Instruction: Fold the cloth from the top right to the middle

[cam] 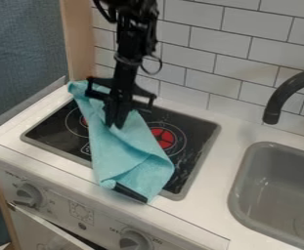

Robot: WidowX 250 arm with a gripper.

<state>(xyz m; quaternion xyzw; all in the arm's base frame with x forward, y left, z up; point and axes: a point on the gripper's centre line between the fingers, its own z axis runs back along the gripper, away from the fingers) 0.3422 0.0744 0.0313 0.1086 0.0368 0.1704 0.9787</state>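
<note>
Across the stovetop (198, 131) in the camera view, the light blue cloth (124, 155) lies lengthwise, its narrow upper end running past the stovetop's back left corner and its wider lower end lapping over the front rim onto the counter (234, 142). Beside that lower end, at the stovetop's front rim, is a dark narrow piece (130, 192) that I cannot identify. The gripper (117, 125) is over the stovetop's rear left part, pointing down at the upper half of the cloth; whether it is released or clenched on fabric, I cannot tell. A red burner mark (162, 138) shows just beside the cloth's right edge, and the sink (244, 181) is to the right of the stovetop.

The cloth slants and has creases and overlapping layers near the stovetop's front, so the step seems to be partway along or in need of tidying. To do it well, take a small pinch of the top right edge, catching the upper layer alone. Lift just enough to clear the fabric below, then bring the edge inward over the middle in a low arc. Lay it down before letting go, and withdraw straight up. A deep pinch or a sideways drag could bunch the cloth or pull it further over the stovetop's front rim.
</note>
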